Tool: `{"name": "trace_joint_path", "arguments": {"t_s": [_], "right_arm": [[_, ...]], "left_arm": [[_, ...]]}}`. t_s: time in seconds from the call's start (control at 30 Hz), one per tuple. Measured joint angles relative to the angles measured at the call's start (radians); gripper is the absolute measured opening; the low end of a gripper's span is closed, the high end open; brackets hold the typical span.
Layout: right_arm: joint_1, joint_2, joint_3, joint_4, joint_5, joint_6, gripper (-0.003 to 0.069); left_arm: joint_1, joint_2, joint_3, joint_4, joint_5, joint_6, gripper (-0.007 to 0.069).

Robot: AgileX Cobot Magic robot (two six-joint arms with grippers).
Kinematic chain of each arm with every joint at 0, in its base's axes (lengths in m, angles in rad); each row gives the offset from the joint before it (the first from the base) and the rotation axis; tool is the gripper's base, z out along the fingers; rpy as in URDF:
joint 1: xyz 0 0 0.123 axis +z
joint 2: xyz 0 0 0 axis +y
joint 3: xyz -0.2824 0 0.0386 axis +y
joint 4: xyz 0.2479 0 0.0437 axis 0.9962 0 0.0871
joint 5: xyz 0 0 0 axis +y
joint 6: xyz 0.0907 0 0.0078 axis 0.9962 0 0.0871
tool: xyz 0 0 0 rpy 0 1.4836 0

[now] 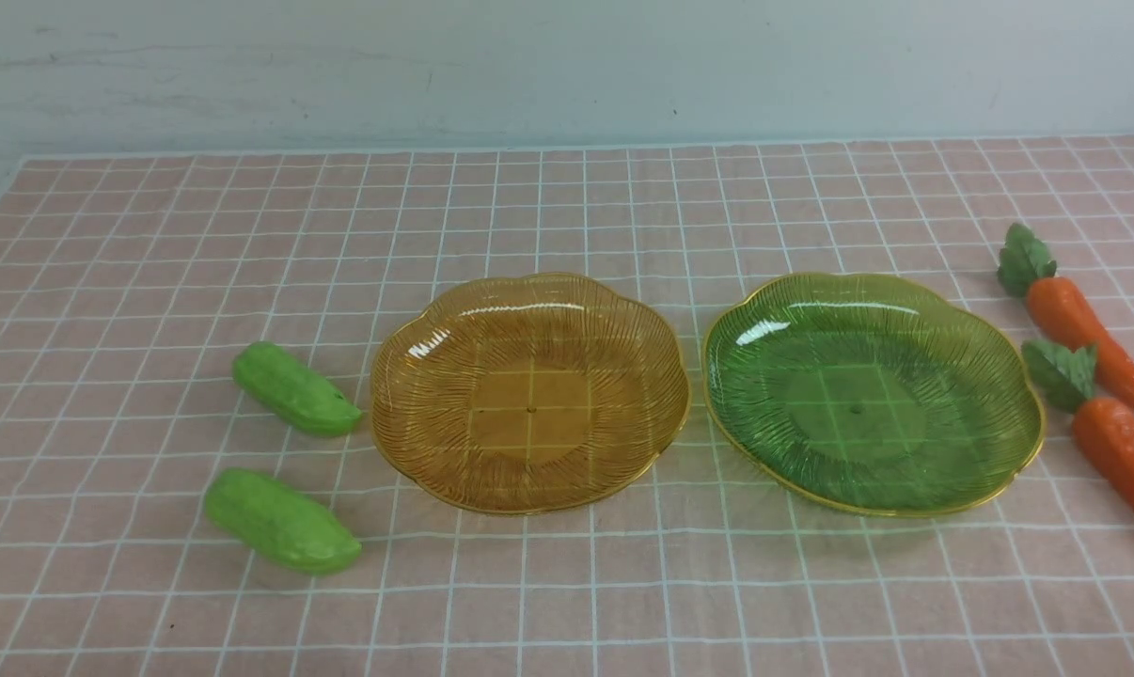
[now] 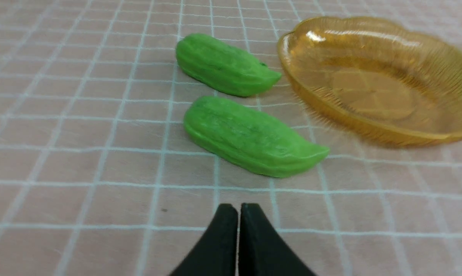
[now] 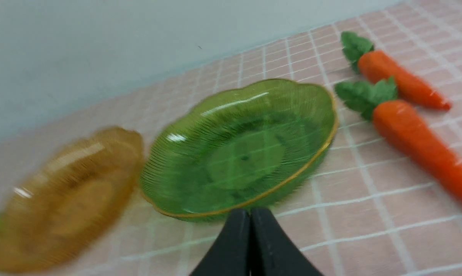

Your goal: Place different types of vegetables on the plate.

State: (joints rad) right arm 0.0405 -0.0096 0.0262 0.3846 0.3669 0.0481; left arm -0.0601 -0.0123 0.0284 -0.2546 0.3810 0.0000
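A pink, white-gridded cloth covers the worktop (image 1: 567,602), which runs back to a pale wall (image 1: 567,66). Two ribbed, scalloped, see-through plates sit side by side at its middle: the amber plate (image 1: 529,393) on the left and the green plate (image 1: 873,390) on the right, their gold-edged rims just beside each other with a thin strip of cloth between. All four vegetables lie on the cloth, outside the plates. To the left of the amber plate are two stubby bright-green cucumbers. The farther cucumber (image 1: 294,388) has its pointed end just beside that plate's rim, and I cannot tell whether it touches. The nearer cucumber (image 1: 280,522) lies roughly parallel to it, closer to the robot and apart from the plate. To the right of the green plate lie two orange carrots, leafy tops toward the plate and tips slanting away to the near right. The farther carrot (image 1: 1079,324) shows whole, while the nearer carrot (image 1: 1126,451) runs off the picture's right edge, its leaves just beside the other's body. The left pincer (image 2: 238,218) is closed, its black tips pressed together and gripping no object, with the nearer cucumber lying ahead of them and apart. The right pincer (image 3: 250,222) is likewise closed on itself, facing the green plate's near rim, with the carrots off to one side and the amber plate blurred.
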Motion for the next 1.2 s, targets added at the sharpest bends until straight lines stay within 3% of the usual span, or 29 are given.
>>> {"name": "trace_joint_path", "arguments": {"t_s": [0.1, 0.2, 0.33, 0.57, 0.67, 0.73, 0.97, 1.03, 1.2], "right_arm": [[0.000, 0.000, 0.000, 0.261, -0.003, 0.114, -0.0015], [0.000, 0.000, 0.000, 0.393, -0.012, 0.149, -0.0015], [0.000, 0.000, 0.000, 0.467, -0.034, 0.133, -0.0015], [0.000, 0.000, -0.051, 0.471, -0.037, -0.019, -0.0015], [0.000, 0.067, -0.243, 0.379, -0.031, -0.164, -0.0014], [0.000, 0.123, -0.324, 0.312, 0.027, -0.172, -0.0014], [0.000, 0.518, -0.552, -0.020, 0.482, -0.001, -0.0011], [0.000, 0.700, -0.596, -0.178, 0.526, 0.091, -0.0011], [0.000, 0.994, -0.661, -0.375, 0.479, 0.190, 0.0021]], "left_arm": [[0.000, 0.000, 0.000, -0.241, 0.002, -0.124, -0.0003], [0.000, 0.000, 0.000, -0.382, 0.002, -0.178, -0.0003], [0.000, 0.000, 0.000, -0.549, -0.004, -0.204, -0.0003], [0.000, 0.000, -0.001, -0.669, -0.051, -0.197, -0.0003], [0.000, 0.020, -0.080, -0.680, 0.008, -0.160, -0.0003], [0.000, 0.066, -0.132, -0.659, 0.064, -0.150, -0.0003], [0.000, 0.389, -0.318, -0.457, 0.332, -0.142, -0.0003], [0.000, 0.529, -0.385, -0.369, 0.411, -0.113, -0.0003], [0.000, 0.713, -0.476, -0.276, 0.431, -0.064, 0.0011]]}}
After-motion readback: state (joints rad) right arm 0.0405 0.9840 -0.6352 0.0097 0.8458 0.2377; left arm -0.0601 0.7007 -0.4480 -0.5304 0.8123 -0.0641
